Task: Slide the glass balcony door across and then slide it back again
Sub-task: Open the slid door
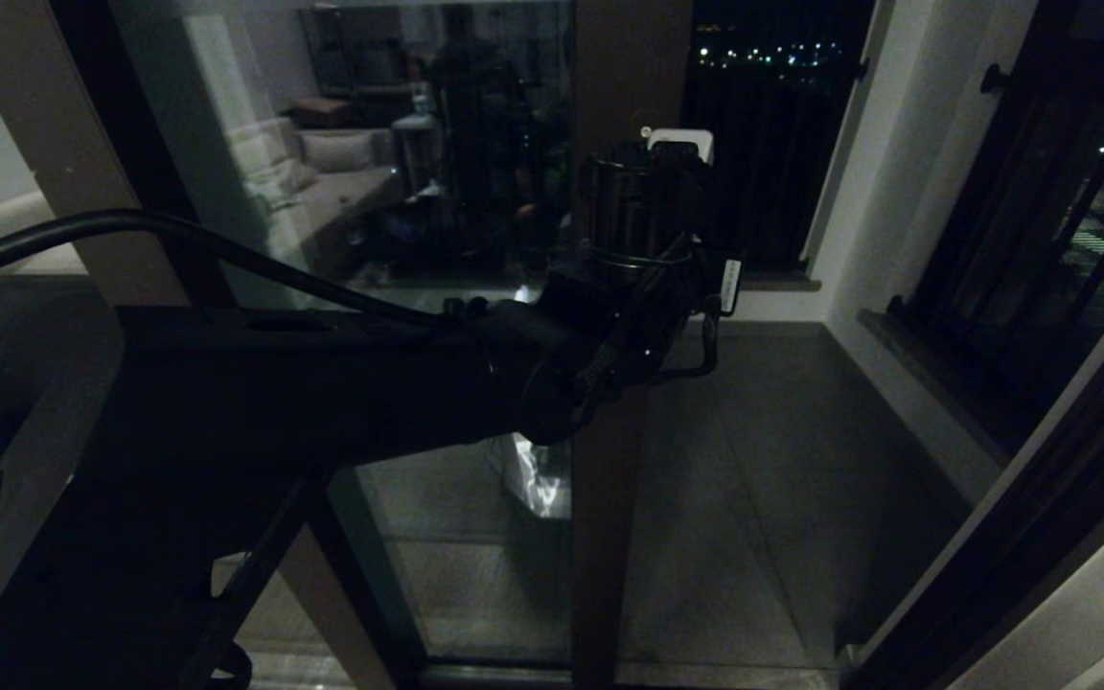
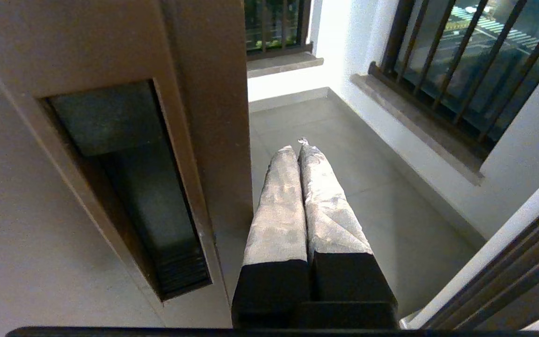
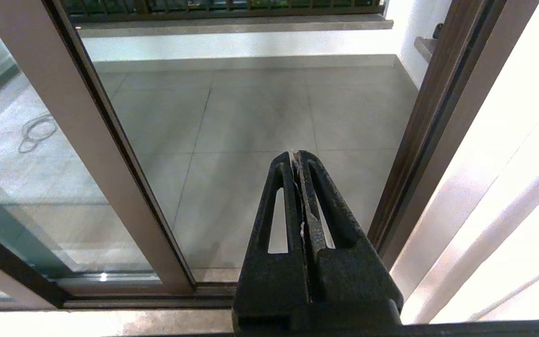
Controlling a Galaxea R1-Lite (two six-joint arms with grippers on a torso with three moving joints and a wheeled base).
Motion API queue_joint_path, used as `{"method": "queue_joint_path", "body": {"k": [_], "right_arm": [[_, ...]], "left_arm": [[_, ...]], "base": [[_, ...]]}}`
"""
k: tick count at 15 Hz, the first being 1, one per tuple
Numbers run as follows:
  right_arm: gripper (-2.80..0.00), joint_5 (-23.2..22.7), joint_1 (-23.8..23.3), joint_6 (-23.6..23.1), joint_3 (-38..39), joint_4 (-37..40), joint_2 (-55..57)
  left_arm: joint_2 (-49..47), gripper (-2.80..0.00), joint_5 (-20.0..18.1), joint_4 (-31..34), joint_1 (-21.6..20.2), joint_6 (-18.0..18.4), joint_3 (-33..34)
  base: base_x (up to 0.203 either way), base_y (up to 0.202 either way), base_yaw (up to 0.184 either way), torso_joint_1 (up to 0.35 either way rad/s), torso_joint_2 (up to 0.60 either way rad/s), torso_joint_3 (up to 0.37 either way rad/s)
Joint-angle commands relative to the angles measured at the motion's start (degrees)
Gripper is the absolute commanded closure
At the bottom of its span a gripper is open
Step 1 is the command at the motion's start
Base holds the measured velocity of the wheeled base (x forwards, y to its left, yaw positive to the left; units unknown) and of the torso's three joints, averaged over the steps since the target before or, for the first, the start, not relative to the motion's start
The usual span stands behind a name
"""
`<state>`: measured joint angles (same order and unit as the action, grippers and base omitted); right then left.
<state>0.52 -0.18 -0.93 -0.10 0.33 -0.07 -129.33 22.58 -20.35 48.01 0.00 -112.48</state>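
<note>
The glass balcony door (image 1: 370, 192) stands partly slid aside, with its dark brown stile (image 1: 605, 537) upright mid-view and the open doorway to its right. My left arm (image 1: 609, 316) reaches across to that stile at about handle height. In the left wrist view, the recessed slot handle (image 2: 129, 187) sits in the stile's face. My left gripper (image 2: 297, 147) is shut and empty, its tape-wrapped fingers (image 2: 279, 210) lying close alongside the stile's edge (image 2: 213, 117) on the doorway side. Whether they touch it is unclear. My right gripper (image 3: 296, 154) is shut and empty, held low before the doorway.
Grey balcony floor tiles (image 1: 763, 460) lie beyond the doorway. The dark door jamb (image 3: 428, 117) bounds the opening on the right. Barred windows (image 2: 461, 61) with stone sills line the balcony. A loose cable loop (image 3: 33, 133) lies on the floor behind the glass.
</note>
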Motion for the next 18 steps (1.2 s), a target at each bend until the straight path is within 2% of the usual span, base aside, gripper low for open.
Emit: {"method": "queue_joint_path", "body": {"k": [1, 12, 18], "right_arm": [[0.0, 0.0, 0.0, 0.0, 0.0, 0.0, 0.1], [0.0, 0.0, 0.0, 0.0, 0.0, 0.0, 0.1], [0.0, 0.0, 0.0, 0.0, 0.0, 0.0, 0.1]], "left_arm": [[0.6, 0.0, 0.5, -0.1, -0.8, 0.1, 0.1], [2.8, 0.0, 2.8, 0.3, -1.8, 0.5, 1.3], [6.1, 0.0, 2.8, -0.1, -2.2, 0.4, 6.5]], "base": [[0.0, 0.0, 0.0, 0.0, 0.0, 0.0], [0.0, 0.0, 0.0, 0.0, 0.0, 0.0], [0.0, 0.0, 0.0, 0.0, 0.0, 0.0]]}}
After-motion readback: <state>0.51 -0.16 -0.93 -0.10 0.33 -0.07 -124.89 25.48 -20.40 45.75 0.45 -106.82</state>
